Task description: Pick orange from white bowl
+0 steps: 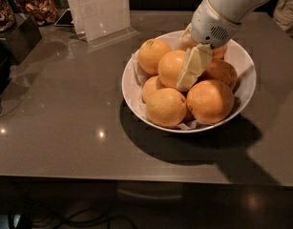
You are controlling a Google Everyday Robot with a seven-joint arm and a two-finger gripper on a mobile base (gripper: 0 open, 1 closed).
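The white bowl (pixel 241 61) stands on the grey table, lined with crumpled white paper and heaped with several oranges. The orange (pixel 169 66), round and smooth, lies at the middle of the heap. My gripper (pixel 188 78) reaches down from the upper right into the bowl and rests against the right side of this orange, between it and a darker orange (pixel 223 71). An orange with a stem dimple (pixel 153 54) lies at the back left. A yellower orange (pixel 165 107) and a big orange (pixel 210 100) lie at the front.
A clear sign holder (pixel 100 11) stands behind the bowl at the left. A dark box (pixel 12 37) and containers of dried food (pixel 38 6) are at the far left. The table's front edge (pixel 136 175) runs below.
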